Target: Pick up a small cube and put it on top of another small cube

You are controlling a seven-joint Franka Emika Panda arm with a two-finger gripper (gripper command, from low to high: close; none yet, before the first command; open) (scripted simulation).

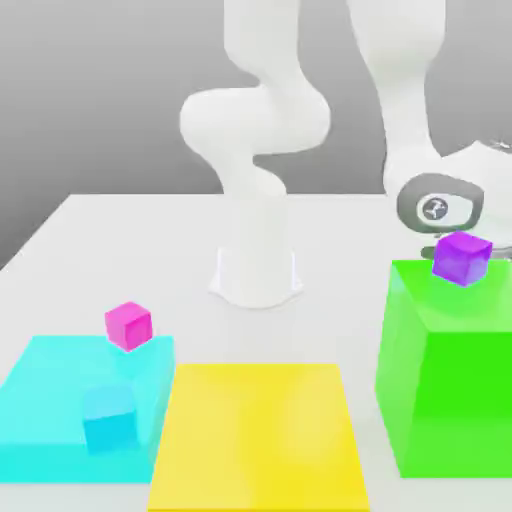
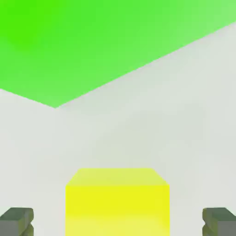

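Observation:
The small yellow cube (image 2: 117, 203) rests on the pale table, seen close up in the hand view. My gripper (image 2: 118, 222) is open, with one dark fingertip (image 2: 17, 220) on each side of the cube and a clear gap to both. In the exterior view the arm's hand (image 1: 440, 207) hangs low behind the tall green block (image 1: 450, 380), which hides the fingers and the yellow cube. The small magenta-pink cube (image 1: 128, 325) sits on the back edge of the flat cyan slab (image 1: 60, 400), at the exterior view's left, far from the hand.
A violet-purple small cube (image 1: 462, 257) sits on top of the green block. A small cyan cube (image 1: 108, 418) stands on the cyan slab. A large flat yellow slab (image 1: 260, 435) lies at the front middle. The green block's side (image 2: 92, 46) stands just beyond the yellow cube.

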